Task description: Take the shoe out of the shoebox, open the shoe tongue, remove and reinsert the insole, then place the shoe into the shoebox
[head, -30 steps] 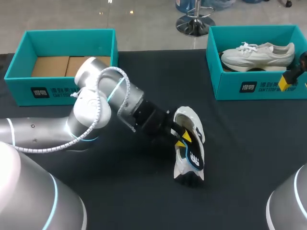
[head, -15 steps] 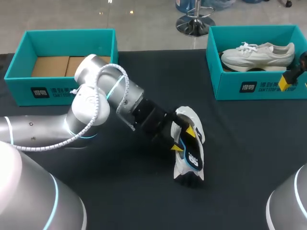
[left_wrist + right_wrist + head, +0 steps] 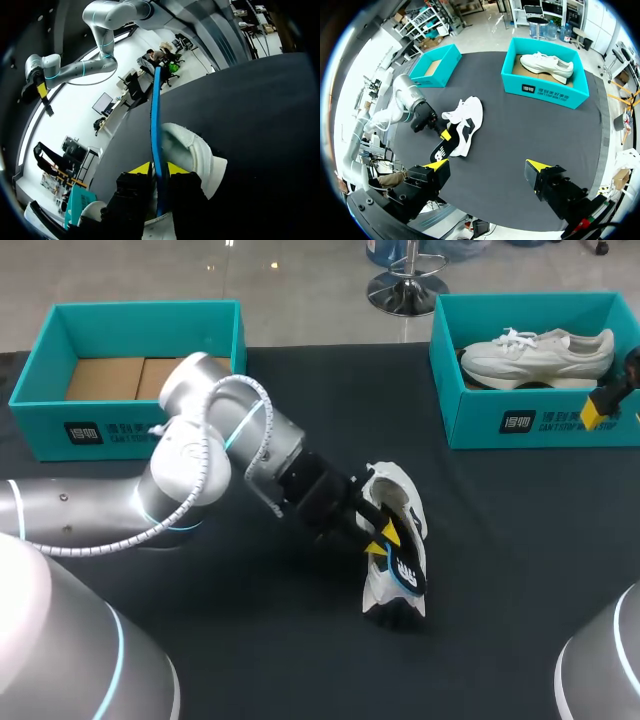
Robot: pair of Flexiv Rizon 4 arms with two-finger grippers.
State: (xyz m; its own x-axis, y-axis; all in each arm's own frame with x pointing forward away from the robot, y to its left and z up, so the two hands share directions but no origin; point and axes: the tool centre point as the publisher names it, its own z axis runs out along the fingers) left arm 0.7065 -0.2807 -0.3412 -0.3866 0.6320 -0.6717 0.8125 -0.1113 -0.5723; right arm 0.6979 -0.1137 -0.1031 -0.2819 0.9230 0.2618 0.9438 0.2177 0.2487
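Observation:
A white shoe (image 3: 398, 488) lies on its side mid-table on the black cloth. Its black insole with a blue edge (image 3: 406, 576) sticks out of the shoe's opening toward the front. My left gripper (image 3: 382, 535) is shut on that insole; in the left wrist view the blue insole edge (image 3: 155, 120) stands pinched between the two yellow tips (image 3: 159, 169), with the shoe (image 3: 197, 150) just ahead. My right gripper (image 3: 487, 169) hangs open high above the table, holding nothing, at the right edge of the head view (image 3: 600, 405). The empty teal shoebox (image 3: 140, 308) is back left.
A second teal box (image 3: 540, 422) at the back right holds another white shoe (image 3: 540, 352). Black cloth covers the table between the boxes and around the shoe.
My left gripper spread its fingers at the shoe's opening, then closed again on the insole. The shoe and the right arm stayed put.

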